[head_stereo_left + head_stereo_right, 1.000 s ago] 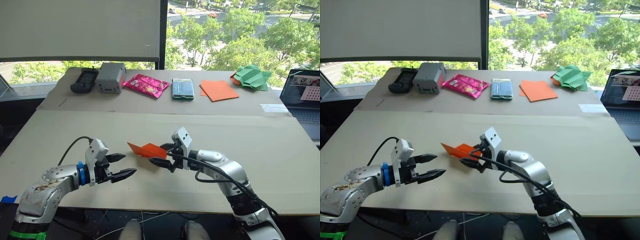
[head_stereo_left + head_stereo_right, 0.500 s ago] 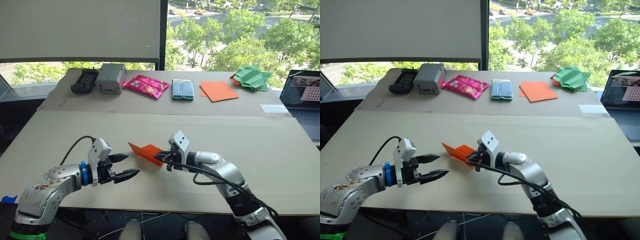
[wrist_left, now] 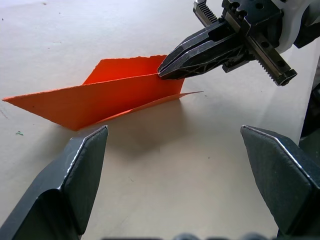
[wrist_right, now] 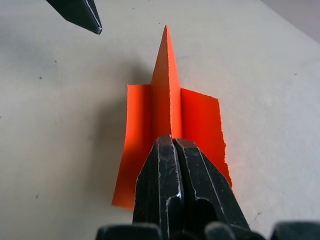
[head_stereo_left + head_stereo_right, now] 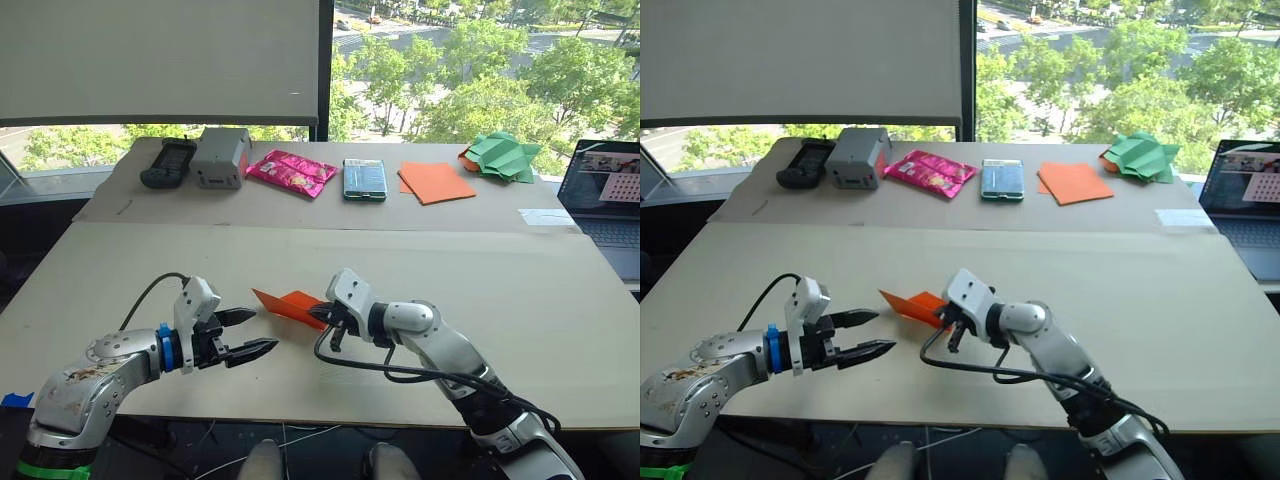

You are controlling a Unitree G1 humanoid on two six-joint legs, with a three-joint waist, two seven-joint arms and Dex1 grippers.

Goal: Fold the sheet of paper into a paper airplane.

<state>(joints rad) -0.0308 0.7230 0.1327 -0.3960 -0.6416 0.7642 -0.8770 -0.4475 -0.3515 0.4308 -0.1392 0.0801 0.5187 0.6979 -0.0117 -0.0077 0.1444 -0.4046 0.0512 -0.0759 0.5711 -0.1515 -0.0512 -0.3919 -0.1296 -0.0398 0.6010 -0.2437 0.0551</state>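
1. Here, at the near left of the pale beige board counter (image 5: 120, 260), the left pincer (image 5: 250, 334) hangs just above the surface with its two black fingers spread wide and nothing between them, pointing towards the paper.
2. Just beside it, near the counter's middle, is the paper airplane (image 5: 285, 306), a small pointed shape of thin bright orange paper with sharp creases; its tip points towards the left pincer, and its lower flaps lie close over the counter and throw a shadow on it.
3. The right pincer (image 3: 166, 70) is closed tight on the airplane's upright middle fold at the blunt end, fingers pressed together with the paper pinched between them.
4. Along the far strip of the counter, from left to right, lie a black handheld device (image 5: 168, 161), a grey box (image 5: 221, 156), a shiny pink packet (image 5: 292, 170), a small green-edged packet (image 5: 365, 178), a flat smooth orange square of paper (image 5: 437, 181) and a heap of crumpled green paper (image 5: 505, 156).
5. At the far right edge stands an open dark laptop (image 5: 608, 200).
6. Behind the counter a white roller blind (image 5: 160, 60) covers the left part of the window; the rest looks out on sunlit green trees (image 5: 480, 90).
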